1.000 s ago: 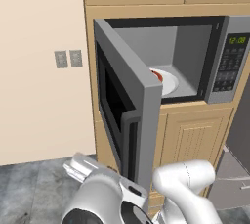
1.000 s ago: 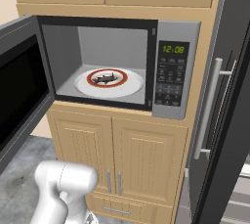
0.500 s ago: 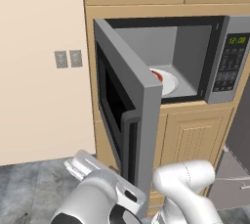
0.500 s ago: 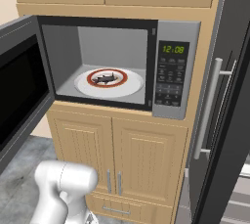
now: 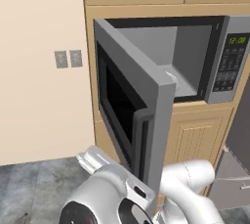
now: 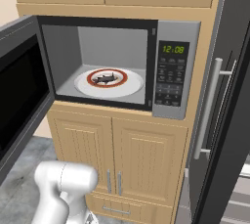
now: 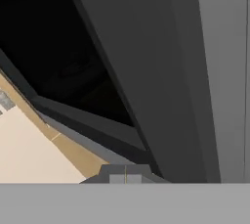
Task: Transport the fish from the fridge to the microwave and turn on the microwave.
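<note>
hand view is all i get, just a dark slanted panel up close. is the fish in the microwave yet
Observer: Yes. A dark fish lies on a white plate with a red ring inside the built-in silver-grey microwave.
Operator: is the door shut
Observer: No. The grey microwave door with the black window stands swung wide open to the left.
Operator: what's right of the microwave
Observer: A tall dark grey fridge door with a long silver bar handle.
Operator: is the microwave running
Observer: I cannot tell; its green digital clock display is lit.
</note>
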